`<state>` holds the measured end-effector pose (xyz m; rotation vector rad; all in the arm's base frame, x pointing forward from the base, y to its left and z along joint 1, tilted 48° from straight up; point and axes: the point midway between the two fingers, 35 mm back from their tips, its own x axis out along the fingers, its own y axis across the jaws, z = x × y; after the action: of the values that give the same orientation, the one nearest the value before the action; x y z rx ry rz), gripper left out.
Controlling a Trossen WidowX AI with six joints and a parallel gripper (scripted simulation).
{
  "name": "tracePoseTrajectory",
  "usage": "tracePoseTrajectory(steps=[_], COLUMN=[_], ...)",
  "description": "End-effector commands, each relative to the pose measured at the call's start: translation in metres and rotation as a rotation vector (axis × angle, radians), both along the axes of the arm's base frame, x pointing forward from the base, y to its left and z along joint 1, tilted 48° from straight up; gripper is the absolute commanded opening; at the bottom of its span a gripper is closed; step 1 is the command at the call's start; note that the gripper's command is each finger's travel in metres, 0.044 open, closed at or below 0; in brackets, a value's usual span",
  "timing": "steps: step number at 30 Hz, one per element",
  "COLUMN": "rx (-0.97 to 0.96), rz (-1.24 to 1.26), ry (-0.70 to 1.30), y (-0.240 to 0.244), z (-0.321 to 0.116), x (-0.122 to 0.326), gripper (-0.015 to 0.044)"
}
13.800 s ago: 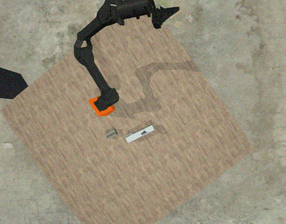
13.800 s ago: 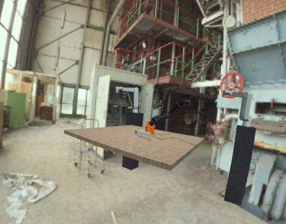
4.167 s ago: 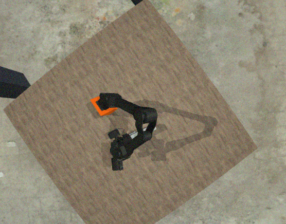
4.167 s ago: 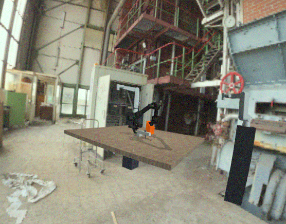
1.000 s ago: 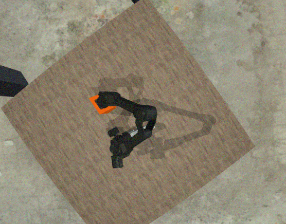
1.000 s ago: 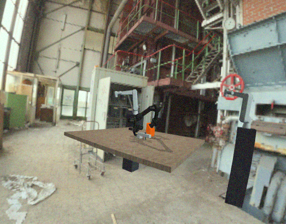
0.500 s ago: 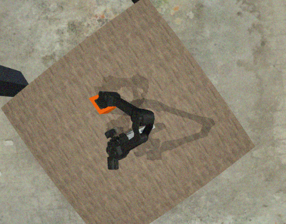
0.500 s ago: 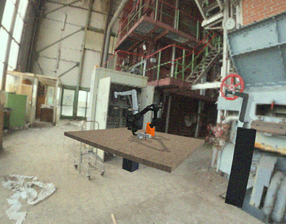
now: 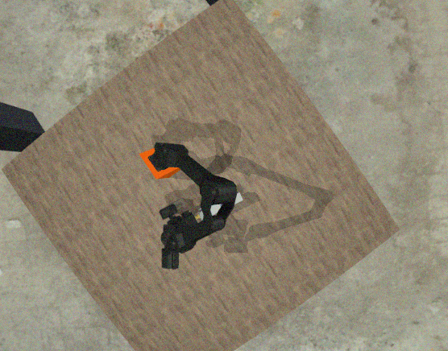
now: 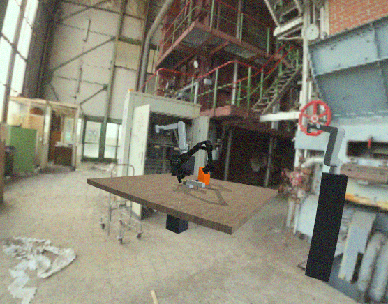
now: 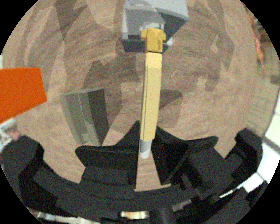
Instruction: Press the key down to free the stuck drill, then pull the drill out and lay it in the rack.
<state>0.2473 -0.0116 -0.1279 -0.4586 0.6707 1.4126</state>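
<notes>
The drill (image 11: 151, 95) (image 9: 197, 216) shows as a long gold rod with a grey tip and a wider gold collar at its far end. My gripper (image 11: 142, 123) (image 10: 181, 181) is shut on the drill near the grey tip, low over the table. The collar stands at the face of the grey block (image 11: 137, 30) (image 10: 192, 183); whether any of the drill is still inside the block cannot be told. A small grey-green block (image 11: 86, 117) lies left of the drill in the wrist view. I cannot tell whether it is the rack. The key cannot be picked out.
An orange block (image 9: 161, 173) (image 10: 204, 177) (image 11: 16, 92) stands at the arm's base. The arm's links hang over the grey block in the top view. The wooden table (image 9: 272, 282) (image 10: 148, 196) carries everything, with its edges in view.
</notes>
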Motion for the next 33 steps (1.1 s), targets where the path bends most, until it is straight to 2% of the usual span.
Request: tracePoseTrajectory(steps=[1, 16, 33], rx=[-0.005, -0.007, -0.007], rz=[0.001, 0.001, 0.001], ry=[-0.007, -0.007, -0.007], y=[-0.006, -0.02, -0.023], z=[-0.003, -0.019, -0.01], x=[0.001, -0.002, -0.004], gripper=[0.0, 0.0, 0.0])
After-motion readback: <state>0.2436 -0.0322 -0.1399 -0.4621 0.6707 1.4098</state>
